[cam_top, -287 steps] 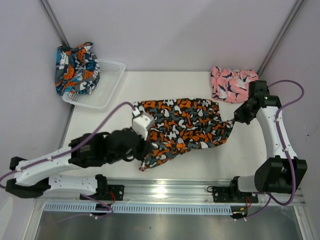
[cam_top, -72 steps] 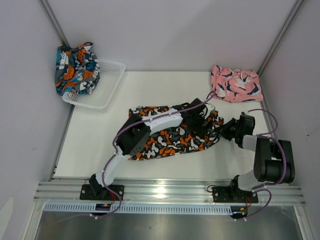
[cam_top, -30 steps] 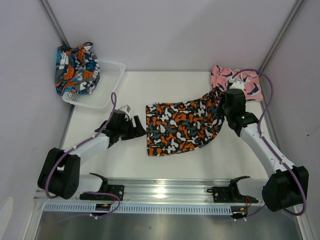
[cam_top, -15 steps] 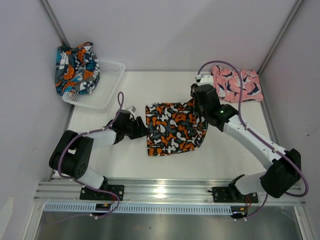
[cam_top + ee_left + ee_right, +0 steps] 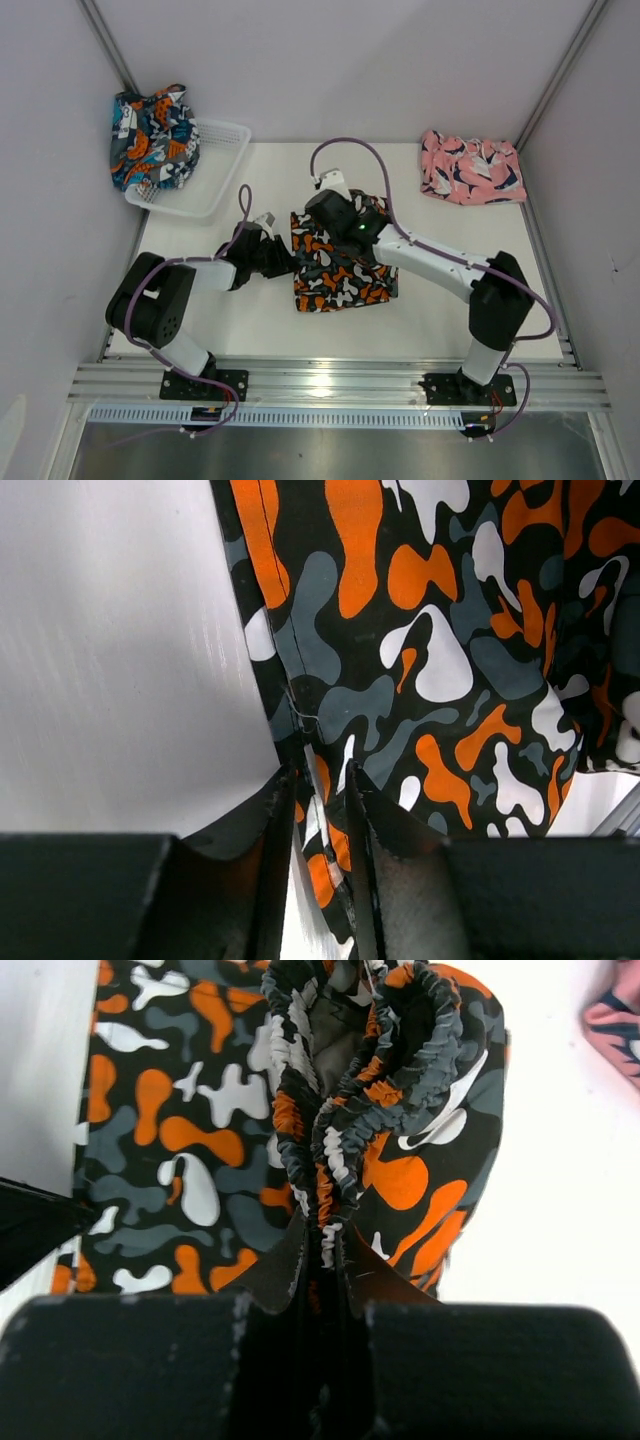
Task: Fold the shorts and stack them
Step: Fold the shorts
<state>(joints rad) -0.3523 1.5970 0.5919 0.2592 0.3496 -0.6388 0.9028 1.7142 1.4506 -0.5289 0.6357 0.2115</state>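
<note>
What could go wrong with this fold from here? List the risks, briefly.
1. The right gripper clamps the elastic waistband of the black shorts with orange and white blotches in a bunch; released so, the top layer may land crumpled.
2. The left gripper is still closing on the shorts' seamed edge; a pull from the right could tug it free.
3. Both grippers sit close together at the shorts' left side, so they might collide.
</note>
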